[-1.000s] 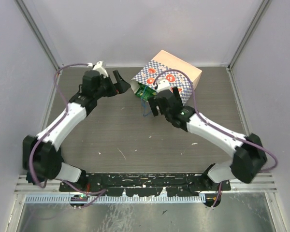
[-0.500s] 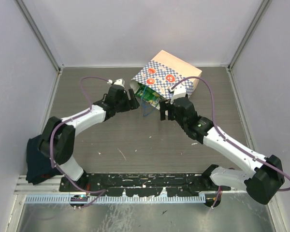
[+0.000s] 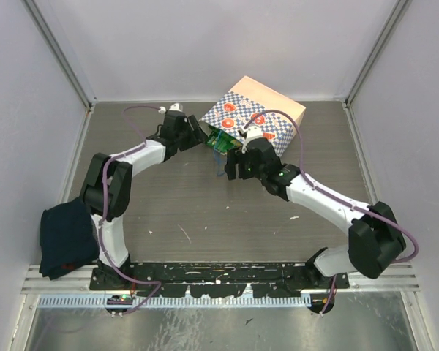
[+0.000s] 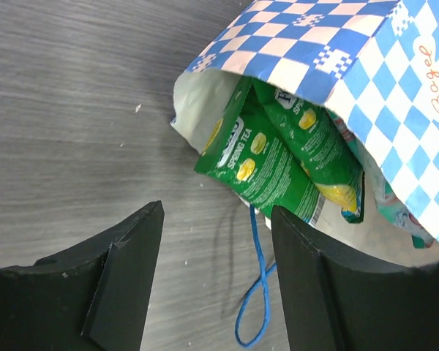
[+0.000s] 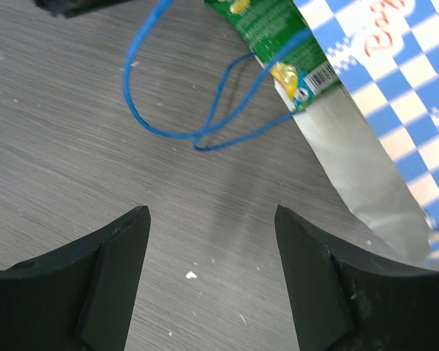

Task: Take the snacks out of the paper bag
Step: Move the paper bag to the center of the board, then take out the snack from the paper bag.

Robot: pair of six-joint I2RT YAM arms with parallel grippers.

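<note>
The blue-and-white checkered paper bag [image 3: 257, 117] lies on its side at the back of the table, mouth facing front-left. Green snacks [image 3: 221, 140] stick out of the mouth, and the left wrist view shows overlapping green packets [image 4: 267, 157] inside the paper bag [image 4: 336, 51], with a teal one deeper in. My left gripper [image 3: 199, 137] is open just left of the mouth. In its own view the left gripper [image 4: 216, 219] holds nothing and the blue cord handle [image 4: 256, 292] lies between its fingers. My right gripper [image 3: 234, 167] is open in front of the mouth, and the right gripper [image 5: 211, 219] is over bare table.
A dark blue cloth [image 3: 67, 238] lies at the front left beside the left arm's base. Loops of blue cord [image 5: 175, 124] lie on the table before the bag. Grey walls enclose the table on three sides.
The left arm has lowered its gripper at the bag's mouth. Both grippers' jaws have narrowed. The right gripper swung out and came back before the mouth.
</note>
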